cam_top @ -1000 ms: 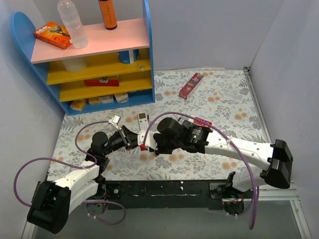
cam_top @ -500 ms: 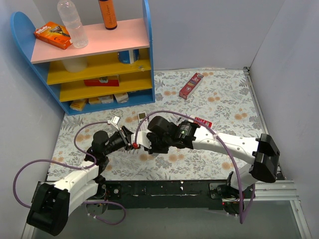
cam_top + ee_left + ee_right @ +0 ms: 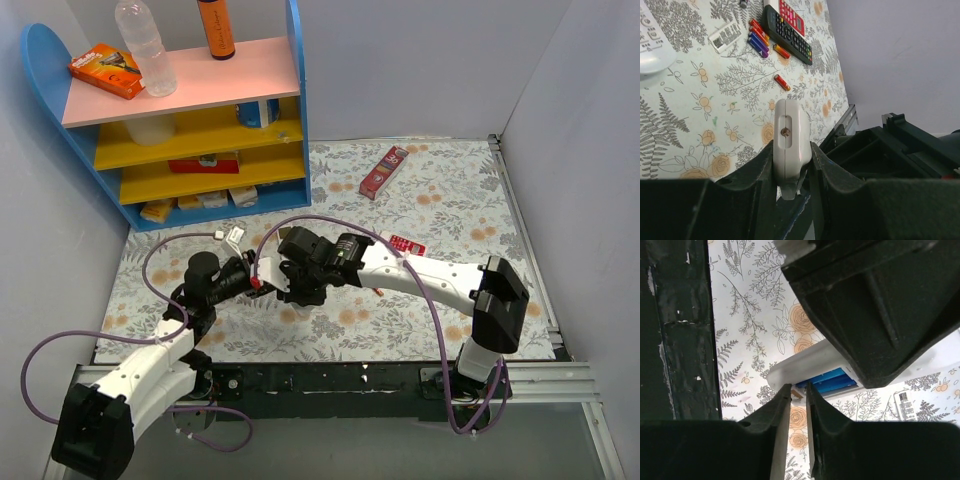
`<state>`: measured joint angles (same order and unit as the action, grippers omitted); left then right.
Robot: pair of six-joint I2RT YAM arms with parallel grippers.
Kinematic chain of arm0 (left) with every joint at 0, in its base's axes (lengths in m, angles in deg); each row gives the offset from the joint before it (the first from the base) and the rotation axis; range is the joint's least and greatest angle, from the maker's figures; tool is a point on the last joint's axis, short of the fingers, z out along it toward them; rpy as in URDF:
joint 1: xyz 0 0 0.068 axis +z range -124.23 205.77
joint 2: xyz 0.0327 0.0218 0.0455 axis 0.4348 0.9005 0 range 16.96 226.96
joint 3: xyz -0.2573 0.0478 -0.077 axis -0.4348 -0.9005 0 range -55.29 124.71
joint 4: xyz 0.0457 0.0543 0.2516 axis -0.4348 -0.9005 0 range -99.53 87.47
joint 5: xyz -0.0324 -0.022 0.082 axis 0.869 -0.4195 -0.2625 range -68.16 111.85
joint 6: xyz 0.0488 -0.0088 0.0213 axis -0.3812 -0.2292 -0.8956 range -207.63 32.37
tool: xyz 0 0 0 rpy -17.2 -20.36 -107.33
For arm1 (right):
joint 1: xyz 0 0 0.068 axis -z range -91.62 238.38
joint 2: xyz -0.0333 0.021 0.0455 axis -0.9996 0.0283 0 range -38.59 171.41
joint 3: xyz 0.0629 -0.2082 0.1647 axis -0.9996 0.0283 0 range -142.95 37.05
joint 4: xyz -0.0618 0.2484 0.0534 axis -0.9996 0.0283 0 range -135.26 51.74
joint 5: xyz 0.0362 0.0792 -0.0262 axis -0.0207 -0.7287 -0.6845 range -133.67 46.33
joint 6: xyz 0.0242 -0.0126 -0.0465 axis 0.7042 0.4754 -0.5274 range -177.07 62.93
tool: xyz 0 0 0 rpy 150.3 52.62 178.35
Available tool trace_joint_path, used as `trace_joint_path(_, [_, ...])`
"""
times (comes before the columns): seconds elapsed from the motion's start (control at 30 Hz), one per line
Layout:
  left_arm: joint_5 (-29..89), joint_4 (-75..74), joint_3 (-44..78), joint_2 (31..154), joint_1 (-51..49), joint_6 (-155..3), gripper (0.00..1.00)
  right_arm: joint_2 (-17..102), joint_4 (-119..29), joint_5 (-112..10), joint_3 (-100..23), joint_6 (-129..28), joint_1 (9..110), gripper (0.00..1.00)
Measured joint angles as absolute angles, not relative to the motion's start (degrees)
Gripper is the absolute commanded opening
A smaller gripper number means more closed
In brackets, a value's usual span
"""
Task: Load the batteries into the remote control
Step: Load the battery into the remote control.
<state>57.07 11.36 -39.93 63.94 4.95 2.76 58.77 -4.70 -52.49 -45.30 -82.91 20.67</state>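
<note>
- the blue shelf (image 3: 200, 80) is standing at 11 o'clock on the floral table (image 3: 440, 200).
- the left gripper (image 3: 790, 148) is clamping the white remote control (image 3: 788, 142) edge-on between its fingers, above the table near its middle.
- the right gripper (image 3: 796, 390) is pointing at the remote's open bay from 3 o'clock, its fingers nearly together; i cannot tell if they are pinching anything.
- a black remote (image 3: 789, 36) is lying at 12 o'clock in the left wrist view.
- two blue batteries (image 3: 830, 380) are sitting in the bay; loose ones (image 3: 759, 41) are lying just beside the black remote, at its 9 o'clock.
</note>
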Motion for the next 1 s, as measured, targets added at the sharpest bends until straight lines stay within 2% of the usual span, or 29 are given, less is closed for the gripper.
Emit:
trace_joint_path(0.2, [54.40, 5.35, -35.97, 62.81, 4.84, -3.40, 0.00, 58.72, -5.78, -56.25, -45.56, -80.99, 22.42, 0.40])
trace_joint_path(0.3, [53.05, 4.25, -34.90, 62.46, 4.84, -4.23, 0.00, 57.30, -7.70, -57.82, -44.31, -79.76, 23.52, 0.43])
trace_joint_path(0.5, [50.90, 3.29, -33.44, 63.07, 4.19, -4.03, 0.00, 48.23, -15.61, -59.87, -35.77, -77.32, 26.64, 0.50])
trace_joint_path(0.7, [48.81, 3.34, -35.45, 63.61, 4.16, -3.51, 0.00, 40.95, -21.10, -58.30, -28.40, -74.78, 34.73, 0.56])
trace_joint_path(0.87, [47.82, 3.97, -38.12, 63.57, 4.16, -3.29, 0.00, 42.81, -23.22, -55.63, -25.91, -73.93, 40.39, 0.57])
trace_joint_path(1.0, [47.36, 4.10, -39.30, 63.24, 4.16, -3.14, 0.00, 49.28, -24.81, -54.65, -26.87, -73.95, 43.69, 0.57])
